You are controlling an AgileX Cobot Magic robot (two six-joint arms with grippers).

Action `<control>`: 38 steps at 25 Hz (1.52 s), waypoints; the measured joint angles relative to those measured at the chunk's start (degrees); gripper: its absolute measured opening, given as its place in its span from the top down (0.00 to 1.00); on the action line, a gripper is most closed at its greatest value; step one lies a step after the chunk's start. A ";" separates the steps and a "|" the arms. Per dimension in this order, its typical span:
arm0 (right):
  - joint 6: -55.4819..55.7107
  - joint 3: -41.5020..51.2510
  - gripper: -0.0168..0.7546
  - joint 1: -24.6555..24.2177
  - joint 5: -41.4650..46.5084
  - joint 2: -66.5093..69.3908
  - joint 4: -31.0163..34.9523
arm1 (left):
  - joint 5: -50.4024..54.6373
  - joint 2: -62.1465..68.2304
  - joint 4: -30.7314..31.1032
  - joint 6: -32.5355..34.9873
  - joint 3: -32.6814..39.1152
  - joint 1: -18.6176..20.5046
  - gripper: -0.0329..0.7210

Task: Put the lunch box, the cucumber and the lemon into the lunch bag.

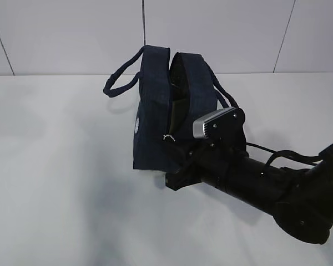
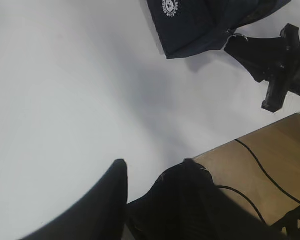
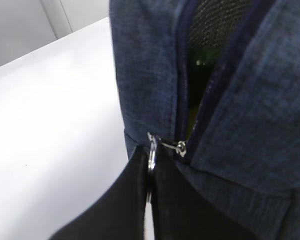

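On the white table [image 1: 61, 183], one lunch bag [image 1: 152, 111] stands upright, dark navy, zipper open along the top so the two sides gape apart. Two loop handles: one [image 1: 121, 75] hangs off the left side, the other [image 1: 225, 94] off the right. Exterior view shows only dark interior through the gap. Right wrist view looks nearly level into the opening [image 3: 205, 65]: black mesh lining at the top, and below it something green with a glossy highlight [image 3: 200, 62], low inside the bag; too dark to say whether it's the cucumber or the box lid. Can't make out the lunch box, the lemon or the cucumber as such in any view; none of them lies on the visible table. Right gripper [image 3: 150, 170] is at the near end of the zipper, fingers pressed together with the silver ring pull [image 3: 151, 159] pinched between them; the slider [image 3: 180, 147] sits just beside it at the end of the track. In the exterior view the same gripper [image 1: 175, 149] meets the bag's front well above the bottom edge, the ring visible at the seam. Left gripper [image 2: 155, 172] is well apart from the bag, high over bare table, fingers spread with a clear gap, holding nothing. A tan wooden surface [image 2: 275, 150] with black cables shows beside it.
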 joint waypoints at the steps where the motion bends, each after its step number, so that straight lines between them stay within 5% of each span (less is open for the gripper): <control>1: -0.01 0.00 0.98 0.00 0.25 -0.56 0.00 | 0.00 0.30 -0.14 0.14 0.00 0.00 0.64; 13: -0.11 0.06 0.98 0.00 6.36 -6.60 0.13 | -0.30 3.29 -1.84 3.50 1.52 -0.50 0.64; 30: -5.87 -2.78 0.98 0.00 9.44 -10.74 3.02 | -12.78 12.97 -1.94 8.77 6.64 -15.38 0.64; 38: -7.51 -6.13 0.98 0.00 11.67 -12.57 3.39 | -24.42 17.66 -1.94 9.53 6.68 -17.66 0.55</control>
